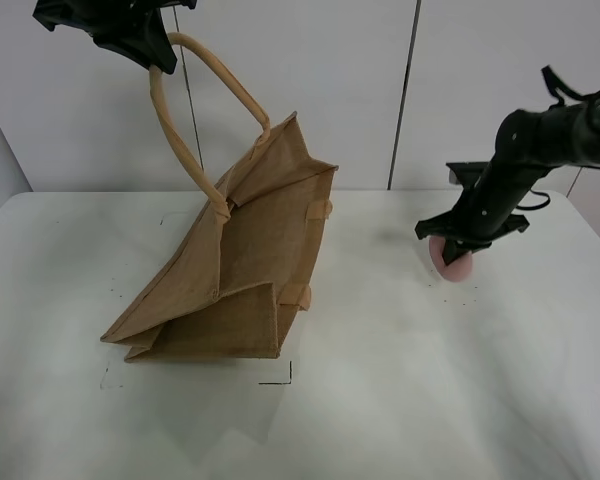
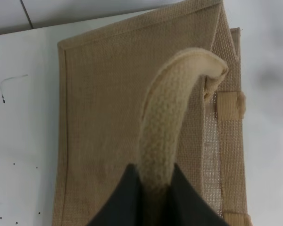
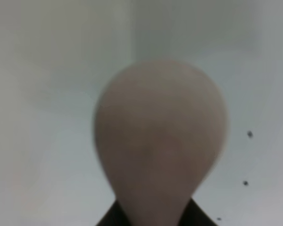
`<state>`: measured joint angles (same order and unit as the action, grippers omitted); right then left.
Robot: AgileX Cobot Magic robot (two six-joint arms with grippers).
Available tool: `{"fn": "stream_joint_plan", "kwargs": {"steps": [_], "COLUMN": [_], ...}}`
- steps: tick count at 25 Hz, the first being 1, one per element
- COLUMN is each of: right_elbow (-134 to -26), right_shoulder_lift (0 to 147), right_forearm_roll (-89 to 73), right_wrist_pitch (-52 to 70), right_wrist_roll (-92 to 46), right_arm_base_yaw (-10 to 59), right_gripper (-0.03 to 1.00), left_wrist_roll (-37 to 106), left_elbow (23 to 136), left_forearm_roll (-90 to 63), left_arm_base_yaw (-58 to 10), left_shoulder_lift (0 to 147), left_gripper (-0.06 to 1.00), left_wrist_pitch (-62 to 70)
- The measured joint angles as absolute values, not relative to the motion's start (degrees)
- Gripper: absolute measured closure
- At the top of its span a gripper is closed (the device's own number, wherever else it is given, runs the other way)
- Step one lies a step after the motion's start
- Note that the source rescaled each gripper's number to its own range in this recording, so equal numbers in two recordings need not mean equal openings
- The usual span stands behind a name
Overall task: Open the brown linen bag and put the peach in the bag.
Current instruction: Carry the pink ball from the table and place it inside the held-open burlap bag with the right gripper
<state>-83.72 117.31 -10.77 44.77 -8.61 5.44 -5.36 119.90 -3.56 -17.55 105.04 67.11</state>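
Observation:
The brown linen bag [image 1: 235,270] stands tilted on the white table, pulled up by one beige loop handle [image 1: 185,140]. My left gripper [image 1: 145,50] is shut on that handle high at the top left; in the left wrist view the handle [image 2: 165,136] runs between its dark fingers [image 2: 127,197] with the bag [image 2: 104,117] below. The pink peach [image 1: 454,262] hangs just above the right of the table from my right gripper [image 1: 458,245], which is shut on it. In the right wrist view the peach [image 3: 160,136] fills the middle of the frame, blurred, between the fingertips.
The white table [image 1: 400,400] spreads around the bag, with small black marks [image 1: 280,378] in front of it. A white panelled wall [image 1: 360,90] stands behind. The right arm [image 1: 550,135] reaches in from the right edge.

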Motion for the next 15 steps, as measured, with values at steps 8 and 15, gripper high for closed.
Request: {"fn": "stream_joint_plan", "kwargs": {"steps": [8, 15], "right_elbow": [-86.26, -86.26], "right_shoulder_lift": [103.01, 102.08], "right_forearm_roll": [-32.43, -41.08], "right_wrist_pitch": [49.42, 49.19], "right_wrist_roll": [-29.76, -40.09], "right_arm_base_yaw": [5.44, 13.22], "right_gripper": [0.97, 0.97], "left_wrist_roll": [-5.23, -4.96], "left_elbow": [119.9, 119.9], "left_forearm_roll": [-3.56, -3.56], "left_arm_base_yaw": [-17.55, -17.55], "left_shoulder_lift": [105.04, 104.78], "left_gripper": [0.94, 0.94], "left_wrist_pitch": [67.22, 67.22]}}
